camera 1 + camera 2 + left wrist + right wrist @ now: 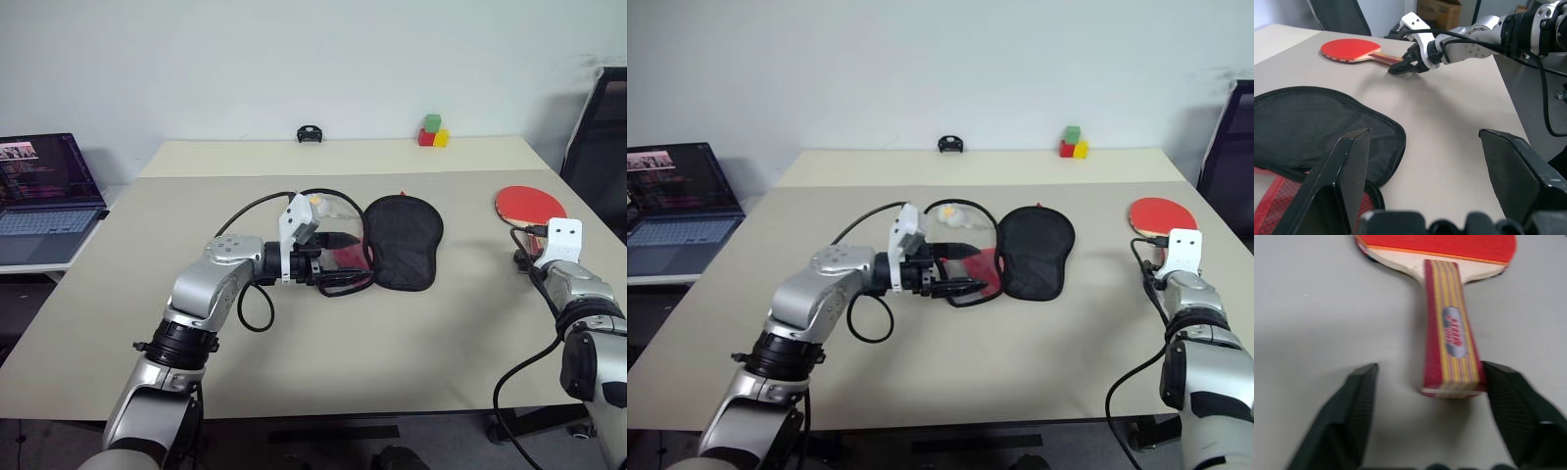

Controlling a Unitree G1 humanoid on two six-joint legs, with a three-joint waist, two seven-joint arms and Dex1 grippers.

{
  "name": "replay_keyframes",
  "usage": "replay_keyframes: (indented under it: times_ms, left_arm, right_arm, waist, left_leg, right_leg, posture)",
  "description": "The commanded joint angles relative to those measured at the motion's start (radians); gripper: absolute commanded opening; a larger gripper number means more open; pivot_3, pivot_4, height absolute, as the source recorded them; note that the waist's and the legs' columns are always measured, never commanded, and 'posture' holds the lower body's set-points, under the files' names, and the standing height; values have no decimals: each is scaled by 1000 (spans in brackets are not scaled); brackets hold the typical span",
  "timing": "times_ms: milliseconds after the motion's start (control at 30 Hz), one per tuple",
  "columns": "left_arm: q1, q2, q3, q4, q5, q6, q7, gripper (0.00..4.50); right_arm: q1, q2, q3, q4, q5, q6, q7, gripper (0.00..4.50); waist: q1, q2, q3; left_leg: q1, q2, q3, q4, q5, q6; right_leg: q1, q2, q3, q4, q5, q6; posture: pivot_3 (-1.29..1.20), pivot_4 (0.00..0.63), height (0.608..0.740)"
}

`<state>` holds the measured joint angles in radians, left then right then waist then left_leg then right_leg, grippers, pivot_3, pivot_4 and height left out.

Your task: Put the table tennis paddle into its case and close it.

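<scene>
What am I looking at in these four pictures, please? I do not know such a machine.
A two-armed humanoid robot at a beige table. Two pictures come from its head, two from cameras on its wrists. The left gripper, jaws wide apart, is at the edge of the black and red case, which lies flat; nothing is clamped. The right gripper has its jaws either side of the handle end of the table tennis paddle, not yet closed on it. Further back: coloured blocks; a laptop to the left.

1 paddle (530,205), 1 case (404,241), 3 blocks (433,132)
</scene>
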<state>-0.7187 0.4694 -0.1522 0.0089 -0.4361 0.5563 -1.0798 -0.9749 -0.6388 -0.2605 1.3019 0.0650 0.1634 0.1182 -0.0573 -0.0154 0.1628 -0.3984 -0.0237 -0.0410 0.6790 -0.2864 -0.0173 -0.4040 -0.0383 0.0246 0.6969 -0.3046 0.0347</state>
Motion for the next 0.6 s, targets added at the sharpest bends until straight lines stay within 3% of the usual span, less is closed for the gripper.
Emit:
replay_keyframes:
  times_ms: [33, 100, 467, 600]
  left_arm:
    - [-10, 10, 22, -5, 1, -17, 0, 3847]
    - [-11, 11, 22, -1, 1, -17, -1, 3847]
    - [34, 50, 23, -27, -1, -7, -10, 3847]
    - [83, 72, 28, -79, -30, 22, -15, 3847]
  right_arm:
    - [-21, -2, -10, -5, 1, -21, -16, 1779]
    - [-21, 0, -11, -4, 1, -23, -17, 1413]
    - [-13, 26, -20, -42, 16, 11, 5, 1413]
    - [97, 34, 19, -291, 39, 180, 124, 1413]
  waist:
    - [-1, 0, 0]
    - [-1, 0, 0]
    - [-7, 0, 0]
    - [-9, 0, 0]
  left_leg:
    - [0, 0, 0, 0, 0, 0]
    - [0, 0, 0, 0, 0, 0]
    - [1, 1, 1, 0, 0, 0]
    - [1, 1, 2, 0, 0, 0]
  right_leg:
    - [0, 0, 0, 0, 0, 0]
    - [0, 0, 0, 0, 0, 0]
    - [0, 0, 2, 1, 0, 0]
    - [0, 0, 3, 1, 0, 0]
  posture:
    - [0, 150, 740]
    - [0, 150, 740]
    - [0, 150, 740]
    - [0, 150, 740]
